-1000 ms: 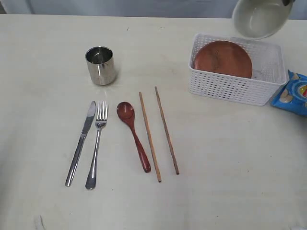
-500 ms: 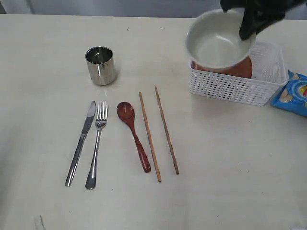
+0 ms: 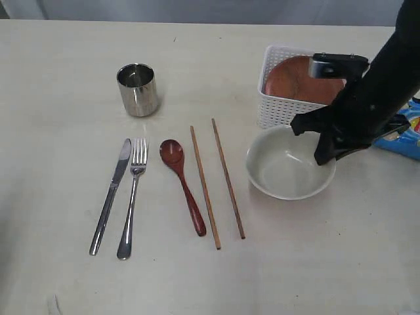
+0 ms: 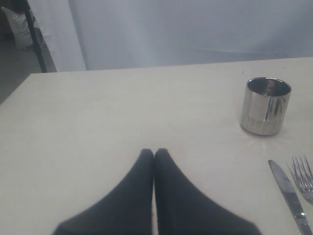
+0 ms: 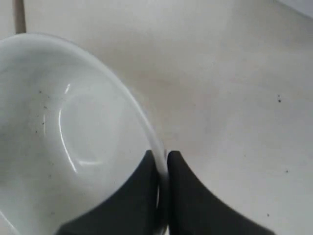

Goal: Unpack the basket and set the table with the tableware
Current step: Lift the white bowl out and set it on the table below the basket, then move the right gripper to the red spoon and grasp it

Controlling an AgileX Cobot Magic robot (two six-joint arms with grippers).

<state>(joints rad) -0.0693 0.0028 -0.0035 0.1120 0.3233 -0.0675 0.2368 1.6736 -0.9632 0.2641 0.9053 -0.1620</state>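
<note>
My right gripper [image 3: 326,156] [image 5: 161,156] is shut on the rim of the off-white bowl [image 3: 282,164] [image 5: 63,137], which is low over or on the table [image 3: 210,282] just in front of the white basket [image 3: 282,108]. The round brown plate [image 3: 298,77] leans inside the basket. On the table lie the steel cup [image 3: 138,89] [image 4: 265,105], knife [image 3: 111,195] [image 4: 289,196], fork [image 3: 132,197] [image 4: 304,177], reddish-brown spoon [image 3: 184,186] and two chopsticks [image 3: 216,177]. My left gripper [image 4: 154,152] is shut and empty, over bare table away from the cup.
A blue chip bag [image 3: 400,134] lies to the right of the basket, partly behind my right arm [image 3: 380,85]. Pale curtains hang beyond the table's far edge in the left wrist view.
My right gripper has carried the bowl from high above the basket down and to the left, to table level in front of the basket. The left gripper was already shut and has not moved.
</note>
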